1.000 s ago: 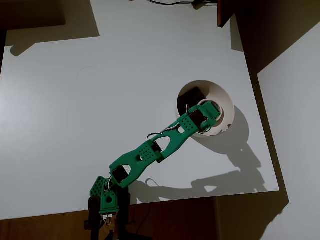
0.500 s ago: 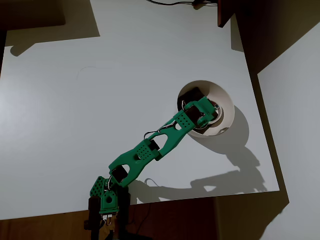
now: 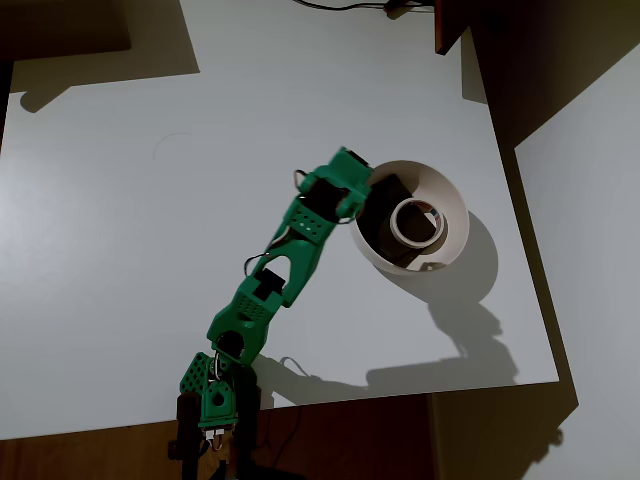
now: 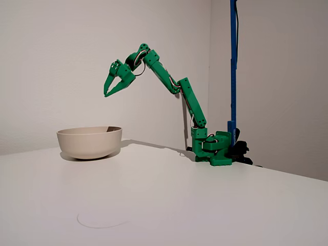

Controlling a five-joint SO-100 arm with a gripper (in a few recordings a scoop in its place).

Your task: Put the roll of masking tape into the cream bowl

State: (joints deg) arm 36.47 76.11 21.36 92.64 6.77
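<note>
The roll of masking tape (image 3: pixel 396 222) lies flat inside the cream bowl (image 3: pixel 456 200), resting on a dark brown block (image 3: pixel 388 189). No part of the arm touches it. In the overhead view my green gripper (image 3: pixel 366 201) is over the bowl's left rim. From the side, the fixed view shows the gripper (image 4: pixel 107 95) high above the bowl (image 4: pixel 89 141), pointing down, its jaws shut with nothing between them. The bowl's wall hides the tape in that view.
The bowl stands near the right edge of the white table (image 3: pixel 150 250). The arm's base (image 3: pixel 212 400) is at the table's front edge. A blue pole (image 4: pixel 233 61) rises behind the base. A dark wooden piece (image 3: pixel 450 25) juts in at the table's back edge.
The gripper has let go of the tape, lifted out of the bowl and drawn back to the left. The tape now lies uncovered in the bowl.
</note>
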